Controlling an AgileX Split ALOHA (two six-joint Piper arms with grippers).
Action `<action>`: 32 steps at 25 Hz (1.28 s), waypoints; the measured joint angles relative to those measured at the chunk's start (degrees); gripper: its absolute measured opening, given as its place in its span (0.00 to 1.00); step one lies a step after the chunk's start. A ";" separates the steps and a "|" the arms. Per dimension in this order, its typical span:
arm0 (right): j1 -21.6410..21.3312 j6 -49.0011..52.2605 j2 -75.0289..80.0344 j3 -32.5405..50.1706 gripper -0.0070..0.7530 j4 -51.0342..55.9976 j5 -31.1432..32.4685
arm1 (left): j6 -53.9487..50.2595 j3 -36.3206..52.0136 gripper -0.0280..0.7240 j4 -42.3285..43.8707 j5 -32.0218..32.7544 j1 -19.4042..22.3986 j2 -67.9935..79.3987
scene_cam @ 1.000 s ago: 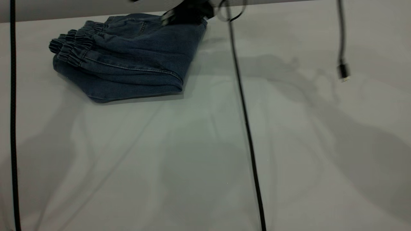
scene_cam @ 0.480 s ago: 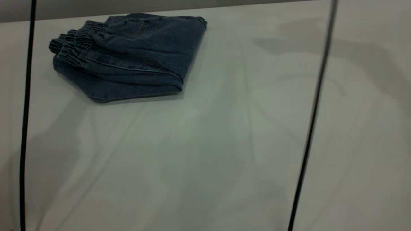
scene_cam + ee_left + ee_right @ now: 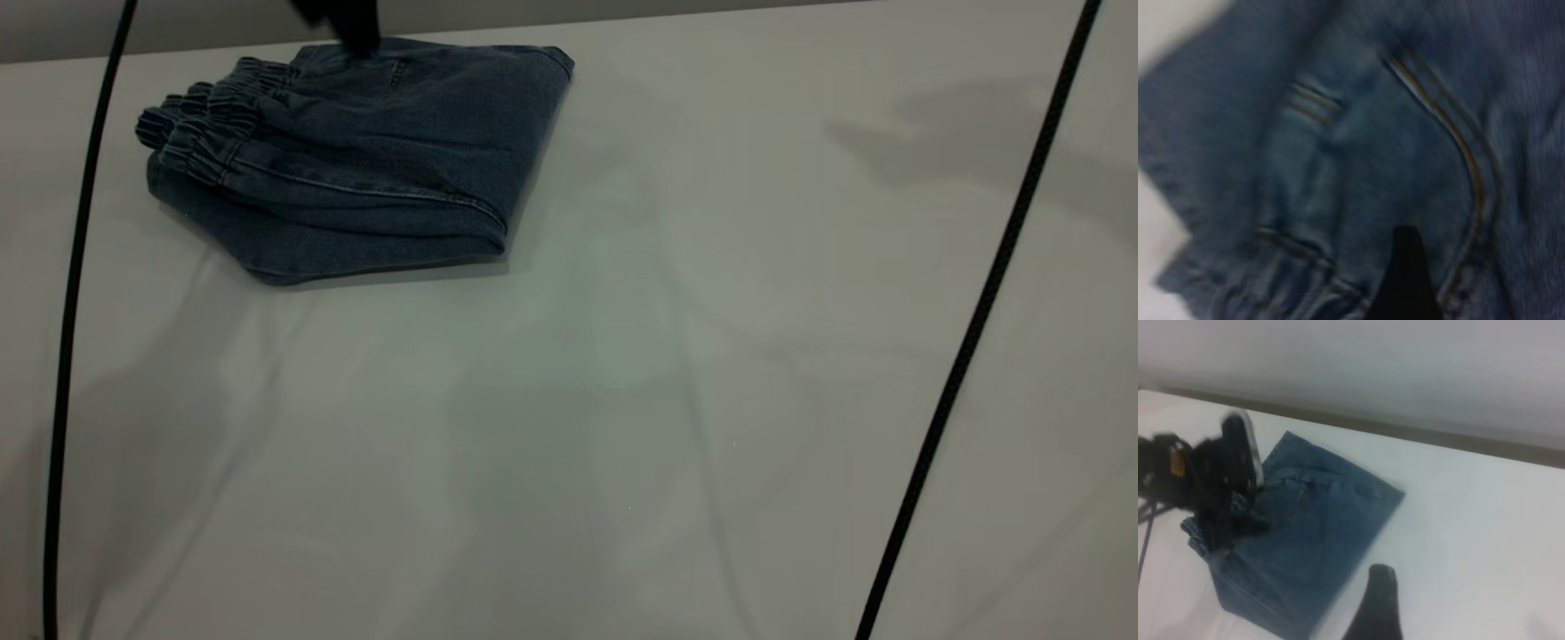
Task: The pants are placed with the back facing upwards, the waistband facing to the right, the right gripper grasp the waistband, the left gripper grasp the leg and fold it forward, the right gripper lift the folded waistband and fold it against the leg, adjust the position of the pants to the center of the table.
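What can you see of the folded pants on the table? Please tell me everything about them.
The pants are dark blue denim with tan stitching, folded into a compact stack of layers. The gathered waistband points to the exterior view's left; a smooth fold edge lies at the right. They lie flat on the white table, in its far left part, not the center. The left tool is directly above their far edge; contact cannot be confirmed.

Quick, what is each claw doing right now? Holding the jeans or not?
Left gripper: down at the folded pants; not holding them; open or shut cannot be told.
Right gripper: away from the pants, holding nothing visible; open or shut cannot be told.
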 joint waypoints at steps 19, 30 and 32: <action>-0.07 0.00 0.11 0.00 0.78 -0.30 1.91 | 2.04 9.89 0.72 -5.57 0.14 -1.96 3.21; -0.07 0.00 0.11 0.00 0.78 -0.30 1.85 | -14.06 9.94 0.68 -6.68 0.66 -13.24 3.48; -0.07 0.00 0.11 0.00 0.78 -0.30 1.82 | -14.35 9.98 0.68 -6.63 0.66 -15.76 3.48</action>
